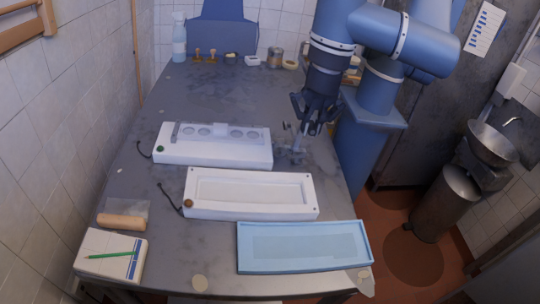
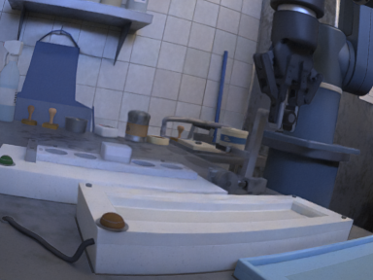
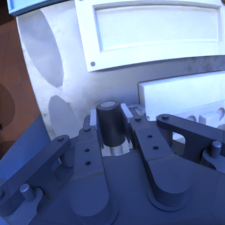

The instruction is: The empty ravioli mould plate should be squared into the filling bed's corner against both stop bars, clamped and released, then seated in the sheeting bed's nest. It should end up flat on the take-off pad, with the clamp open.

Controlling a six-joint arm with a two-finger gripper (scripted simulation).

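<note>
The clamp's base (image 1: 291, 152) is partly hidden behind my gripper at the right end of the filling bed (image 1: 213, 145). The lever's dark round handle (image 3: 110, 123) stands between my fingers, and my gripper (image 1: 311, 126) is closed on it. The mould plate (image 1: 221, 133), pale grey with round cavities and a white block on top, lies on the filling bed against the stop bar at its left end. The sheeting bed (image 1: 251, 193) is in front, its shallow nest empty. The blue take-off pad (image 1: 303, 246) lies nearest the table's front edge.
The robot's blue pedestal (image 1: 363, 139) stands at the table's right side. A notepad with a green pencil (image 1: 112, 254), a wooden-handled scraper (image 1: 121, 221) and two black cables sit on the left. Jars, stamps and a spray bottle (image 1: 179, 36) line the back wall.
</note>
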